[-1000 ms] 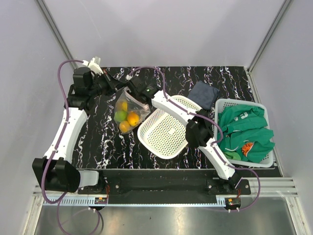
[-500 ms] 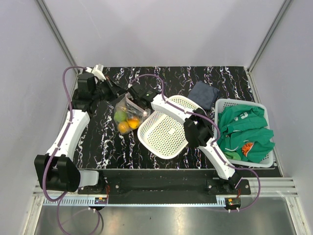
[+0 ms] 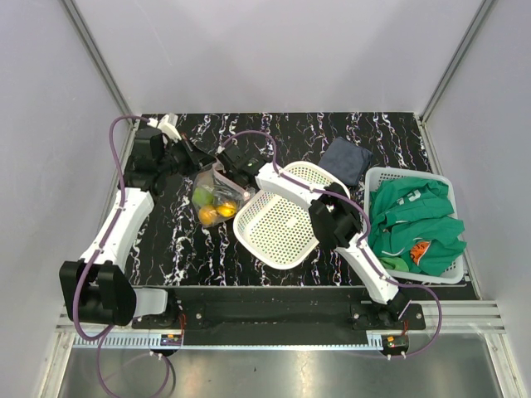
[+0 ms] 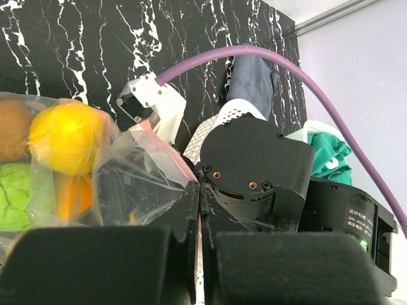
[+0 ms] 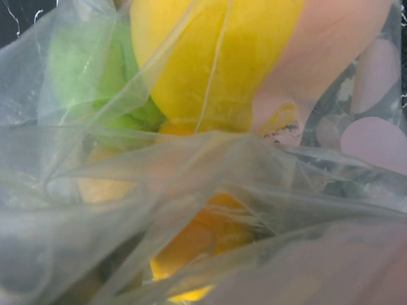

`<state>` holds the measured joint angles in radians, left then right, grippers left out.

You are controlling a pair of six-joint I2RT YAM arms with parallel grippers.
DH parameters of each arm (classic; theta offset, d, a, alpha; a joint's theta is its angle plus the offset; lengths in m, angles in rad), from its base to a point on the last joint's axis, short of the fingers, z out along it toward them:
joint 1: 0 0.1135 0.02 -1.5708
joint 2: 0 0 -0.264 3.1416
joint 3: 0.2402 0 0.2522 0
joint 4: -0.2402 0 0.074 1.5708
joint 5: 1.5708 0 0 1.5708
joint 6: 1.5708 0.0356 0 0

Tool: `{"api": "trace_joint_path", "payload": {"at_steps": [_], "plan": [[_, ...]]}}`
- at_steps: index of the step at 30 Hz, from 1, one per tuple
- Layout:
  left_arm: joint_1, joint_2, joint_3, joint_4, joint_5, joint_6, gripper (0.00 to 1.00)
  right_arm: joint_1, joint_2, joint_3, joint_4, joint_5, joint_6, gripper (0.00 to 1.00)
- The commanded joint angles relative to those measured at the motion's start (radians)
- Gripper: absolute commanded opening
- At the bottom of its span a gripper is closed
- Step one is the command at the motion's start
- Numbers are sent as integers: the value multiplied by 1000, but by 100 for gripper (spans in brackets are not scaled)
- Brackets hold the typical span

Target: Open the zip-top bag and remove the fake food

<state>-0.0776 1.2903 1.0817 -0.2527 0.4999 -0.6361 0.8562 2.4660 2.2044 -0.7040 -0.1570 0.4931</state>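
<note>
The zip-top bag (image 3: 214, 196) hangs crumpled over the black marbled table at the back left, with the fake food (image 3: 207, 214) inside: orange, yellow and green pieces. My left gripper (image 3: 201, 157) is shut on the bag's top edge; in the left wrist view the left gripper (image 4: 199, 188) pinches the pinkish strip, with the bag (image 4: 130, 175) and a yellow fruit (image 4: 63, 130) to its left. My right gripper (image 3: 231, 168) reaches down inside the bag, at the fruit. In the right wrist view, clear bag plastic (image 5: 191, 171) covers its fingers, with yellow fruit (image 5: 210, 57) and green fruit (image 5: 89, 70) behind.
An oval white mesh basket (image 3: 282, 220) lies tilted just right of the bag, under the right arm. A dark blue folded cloth (image 3: 345, 159) lies behind it. A rectangular white basket (image 3: 373, 178) at the right edge holds green clothing (image 3: 415, 220).
Both grippers have moved lower. The bag has bunched up.
</note>
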Motion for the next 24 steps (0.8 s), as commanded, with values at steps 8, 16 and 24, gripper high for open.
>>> {"api": "trace_joint_path", "payload": {"at_steps": [8, 16, 24], "plan": [[-2, -69, 43, -19, 3, 101, 0, -3, -188, 67, -9, 68, -11, 34], [-2, -85, 58, -31, 35, 122, 0, -6, -248, 158, -63, 93, -16, 28], [-2, -100, 90, -59, 46, 131, 0, -5, -277, 206, -65, 134, -8, 29]]}}
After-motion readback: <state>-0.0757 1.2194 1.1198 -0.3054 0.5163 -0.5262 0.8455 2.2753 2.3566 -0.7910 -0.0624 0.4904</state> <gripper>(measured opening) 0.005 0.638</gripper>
